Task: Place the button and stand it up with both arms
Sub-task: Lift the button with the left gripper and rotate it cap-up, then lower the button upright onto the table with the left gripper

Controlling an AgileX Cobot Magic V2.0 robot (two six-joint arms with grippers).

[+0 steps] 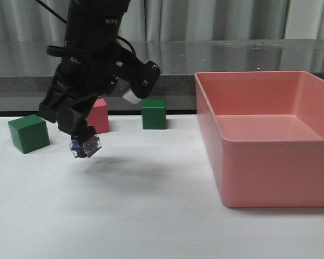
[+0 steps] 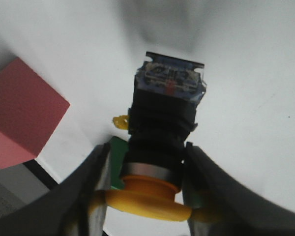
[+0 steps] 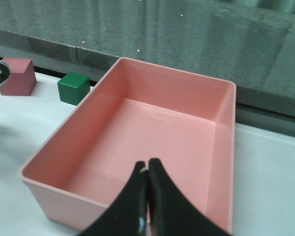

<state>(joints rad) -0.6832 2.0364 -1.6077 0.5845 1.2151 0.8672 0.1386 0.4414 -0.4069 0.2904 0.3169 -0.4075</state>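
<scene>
My left gripper (image 1: 82,136) is shut on the button (image 1: 85,145) and holds it above the white table, left of centre. In the left wrist view the button (image 2: 162,137) sits between my fingers (image 2: 86,191), gripped at its black body near the yellow cap, with the blue-grey contact block pointing away toward the table. My left gripper (image 2: 147,196) is closed on both sides of it. My right gripper (image 3: 147,169) is shut and empty, hovering above the pink bin (image 3: 137,132). The right arm does not show in the front view.
A large pink bin (image 1: 270,156) fills the right side of the table. A green cube (image 1: 28,133) stands at far left, a pink cube (image 1: 99,116) behind my left gripper, another green cube (image 1: 154,114) at the back centre. A grey ledge runs behind.
</scene>
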